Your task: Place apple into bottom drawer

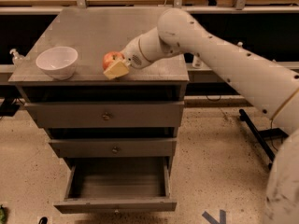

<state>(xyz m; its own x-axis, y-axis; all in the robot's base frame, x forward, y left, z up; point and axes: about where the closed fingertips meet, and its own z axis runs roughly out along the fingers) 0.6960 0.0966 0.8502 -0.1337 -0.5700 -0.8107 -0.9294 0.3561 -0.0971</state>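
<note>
You are looking down at a grey metal cabinet whose flat top serves as the table [93, 27]. The apple [110, 59], small and red with a yellowish patch, sits on the table close to the front edge, about midway between the front corners. Your tool [114, 65] is right at the apple, reaching in from the right, and its tan tip covers the apple's lower right side. The two appear to touch, but you cannot tell whether the tool is clamped on the apple or merely pressed beside it. The white arm [210, 50] stretches from the right side of the view, crosses above the table's right edge and angles down toward the front edge. A white bowl [57, 62] stands upright near the front left corner, well apart from the apple. Below the table's front edge, two upper drawers are closed, each with a round knob: the top one [106, 116] and the middle one [114, 149]. The bottom drawer [116, 205] is pulled out toward you, its shallow grey tray open to view. The apple is not in it.
</note>
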